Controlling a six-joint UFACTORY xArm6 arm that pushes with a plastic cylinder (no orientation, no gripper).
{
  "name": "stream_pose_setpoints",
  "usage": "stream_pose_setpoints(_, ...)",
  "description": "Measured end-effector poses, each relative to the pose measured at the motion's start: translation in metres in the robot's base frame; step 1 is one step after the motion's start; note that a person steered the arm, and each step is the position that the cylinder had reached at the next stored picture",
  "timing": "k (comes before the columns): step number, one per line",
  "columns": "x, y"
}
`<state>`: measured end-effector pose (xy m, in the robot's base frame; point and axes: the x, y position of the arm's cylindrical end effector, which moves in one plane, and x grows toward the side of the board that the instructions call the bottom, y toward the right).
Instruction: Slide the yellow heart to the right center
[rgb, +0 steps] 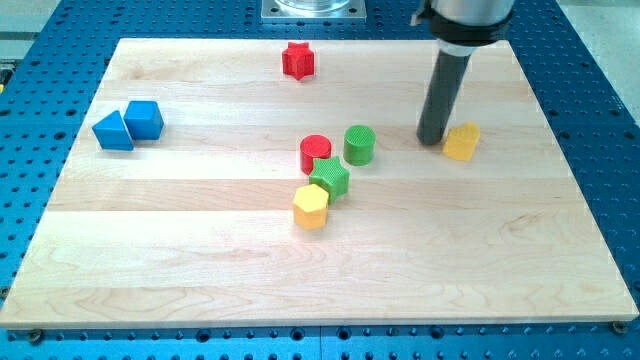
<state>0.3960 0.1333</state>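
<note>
The yellow heart (461, 142) lies on the wooden board (180, 250) at the view's right, a little above the middle. My tip (432, 139) rests on the board just left of the yellow heart, touching or nearly touching its left side. The dark rod rises from there to the view's top edge.
A red star (297, 60) lies near the top centre. A blue triangle (113, 131) and a blue cube (144, 119) sit together at the left. A red cylinder (315, 152), green cylinder (359, 144), green star-like block (329, 178) and yellow hexagon (311, 206) cluster mid-board.
</note>
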Motion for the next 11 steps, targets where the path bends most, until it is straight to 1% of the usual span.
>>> stream_pose_setpoints(1, 0.006, 0.001)
stream_pose_setpoints(2, 0.023, 0.001)
stream_pose_setpoints(3, 0.024, 0.039)
stream_pose_setpoints(4, 0.013, 0.063)
stream_pose_setpoints(5, 0.012, 0.064)
stream_pose_setpoints(9, -0.001, 0.027)
stream_pose_setpoints(10, 0.013, -0.013)
stream_pose_setpoints(11, -0.029, -0.028)
